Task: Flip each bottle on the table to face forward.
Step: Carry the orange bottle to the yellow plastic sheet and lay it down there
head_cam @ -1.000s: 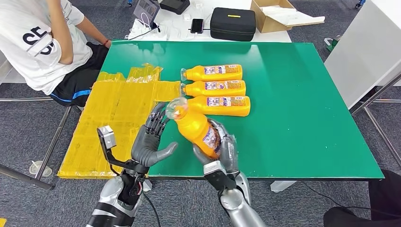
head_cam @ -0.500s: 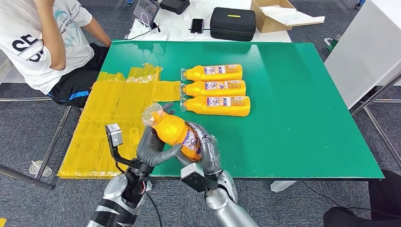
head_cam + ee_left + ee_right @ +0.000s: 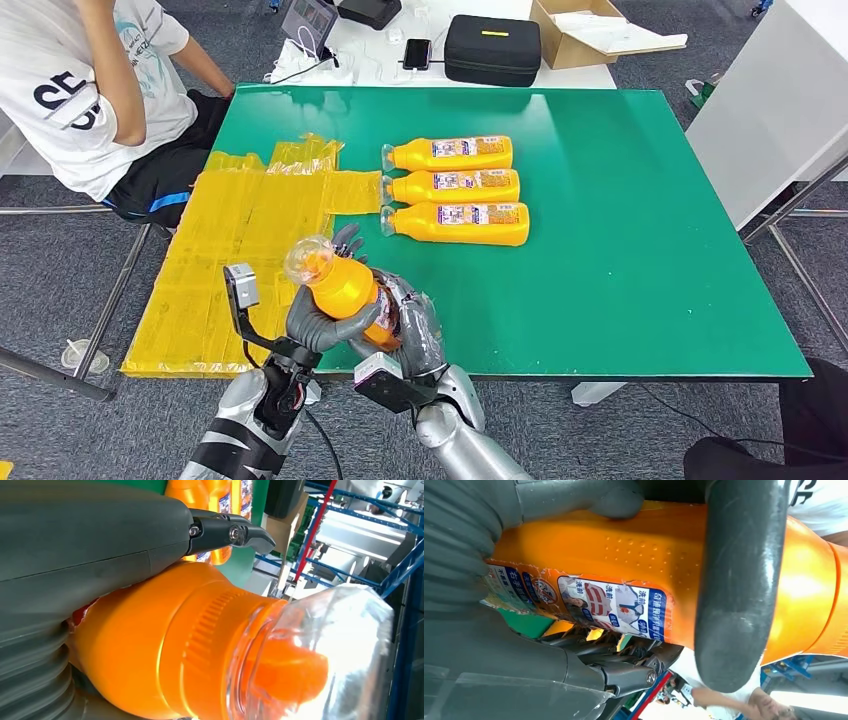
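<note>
Four orange bottles are in play: three lie in a row mid-tabletop with labels up and caps toward 9 o'clock, while the fourth bottle is off the surface at the near edge. My right hand is wrapped around its labelled body; my left hand cups its shoulder below the clear cap. Its long axis tilts toward 10 o'clock, away from the row at 1 o'clock. My fingers hide part of the label, so which side faces up I cannot tell.
</note>
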